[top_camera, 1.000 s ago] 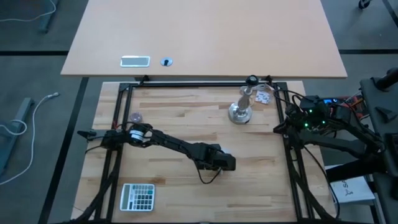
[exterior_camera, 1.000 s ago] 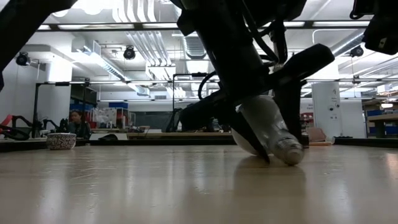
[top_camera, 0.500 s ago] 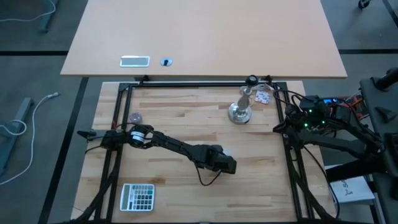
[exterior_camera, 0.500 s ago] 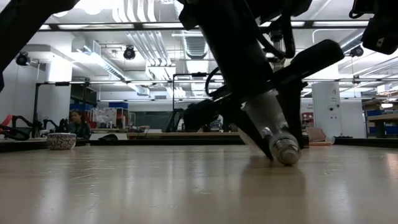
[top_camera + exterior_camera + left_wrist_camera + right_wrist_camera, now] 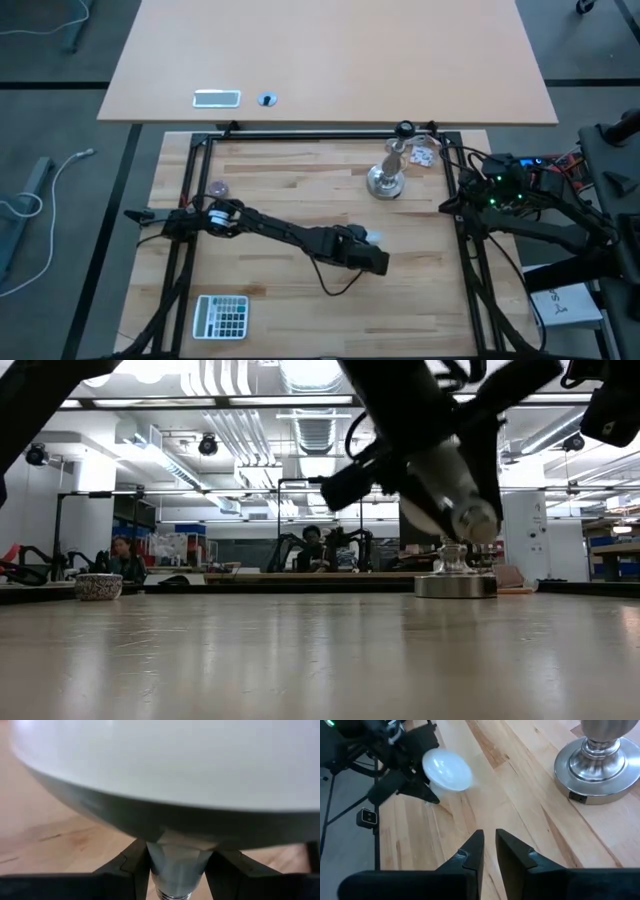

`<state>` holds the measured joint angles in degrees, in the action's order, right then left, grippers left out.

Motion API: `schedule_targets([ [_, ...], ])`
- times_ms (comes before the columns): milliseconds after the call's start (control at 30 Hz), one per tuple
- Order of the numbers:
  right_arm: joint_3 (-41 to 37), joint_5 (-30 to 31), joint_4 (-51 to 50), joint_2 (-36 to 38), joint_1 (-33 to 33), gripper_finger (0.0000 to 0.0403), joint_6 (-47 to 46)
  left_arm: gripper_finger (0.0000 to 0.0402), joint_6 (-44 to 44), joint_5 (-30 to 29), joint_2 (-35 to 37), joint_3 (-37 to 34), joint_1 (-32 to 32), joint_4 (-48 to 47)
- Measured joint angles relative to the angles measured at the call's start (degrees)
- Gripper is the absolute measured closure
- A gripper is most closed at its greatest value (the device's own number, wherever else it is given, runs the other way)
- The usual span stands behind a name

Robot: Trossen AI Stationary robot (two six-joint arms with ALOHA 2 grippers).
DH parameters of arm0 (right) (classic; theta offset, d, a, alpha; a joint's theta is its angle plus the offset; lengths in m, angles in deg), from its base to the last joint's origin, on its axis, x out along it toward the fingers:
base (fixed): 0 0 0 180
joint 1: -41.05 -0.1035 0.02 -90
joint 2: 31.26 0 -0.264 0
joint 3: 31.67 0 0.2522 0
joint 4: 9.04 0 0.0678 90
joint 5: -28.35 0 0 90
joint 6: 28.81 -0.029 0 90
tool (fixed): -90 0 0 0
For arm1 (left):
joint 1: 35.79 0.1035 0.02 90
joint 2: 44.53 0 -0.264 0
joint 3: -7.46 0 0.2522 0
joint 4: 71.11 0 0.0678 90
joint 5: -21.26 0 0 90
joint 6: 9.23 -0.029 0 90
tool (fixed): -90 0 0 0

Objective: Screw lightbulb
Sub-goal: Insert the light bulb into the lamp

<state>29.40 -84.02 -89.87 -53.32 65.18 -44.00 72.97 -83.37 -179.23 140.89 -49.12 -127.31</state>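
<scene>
The table [image 5: 300,190] is a pale wood-plank top inside a black frame, with a second, plain tabletop [image 5: 330,55] beyond it at 12 o'clock.

The left arm [image 5: 280,232] reaches from 9 o'clock toward the table's middle. Its gripper [image 5: 368,250] is closed on the bulb [image 5: 372,238], fingers [image 5: 125,870] pinching the narrow neck just above the screw base. In the low view the bulb [image 5: 450,490] hangs clear of the table, tilted, its grey base pointing down and sideways.

The right arm [image 5: 540,215] waits off the table's edge at 3 o'clock. Its gripper [image 5: 489,847] holds nothing, the fingers nearly together with a thin gap between them.

The stand [image 5: 386,178], silver with a round base and slim stem, sits upright at about 1 o'clock from the bulb, well apart from it.

A calculator [image 5: 221,316] lies at 7 o'clock near the table's edge. A small purple thing [image 5: 218,187] lies at 9 o'clock beside the left arm's base.

On the far tabletop lie a flat pale rectangle [image 5: 217,98] and a small round thing [image 5: 267,99].

Across the room sits a person [image 5: 122,558].
</scene>
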Motion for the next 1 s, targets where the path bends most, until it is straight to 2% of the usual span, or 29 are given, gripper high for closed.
schedule_targets([
  [167, 0.0, 0.0, 0.0, 1.6, 0.0, 0.0354, 0.0, 0.0263, -3.5, -1.9, 0.0, 4.3, 0.0, -1.3],
  [400, 0.2, 0.1, 0.0, 7.5, 0.0, 0.0360, -2.9, 0.0263, -12.0, -8.0, 0.4, 14.7, 0.0, -4.0],
  [567, 1.2, 1.6, 0.1, 11.3, 0.0, 0.0371, -5.3, 0.0263, -17.0, -11.3, 3.2, 14.1, 0.2, -1.0],
  [733, 2.2, 3.6, 0.3, 12.6, 0.0, 0.0379, -6.8, 0.0263, -28.8, -16.6, 6.3, 15.3, -0.3, 2.6],
  [1000, 2.6, 4.5, 4.4, 11.5, 0.0, 0.0380, -7.3, 0.0263, -50.3, -22.6, 10.2, 15.2, 4.7, 18.9],
])
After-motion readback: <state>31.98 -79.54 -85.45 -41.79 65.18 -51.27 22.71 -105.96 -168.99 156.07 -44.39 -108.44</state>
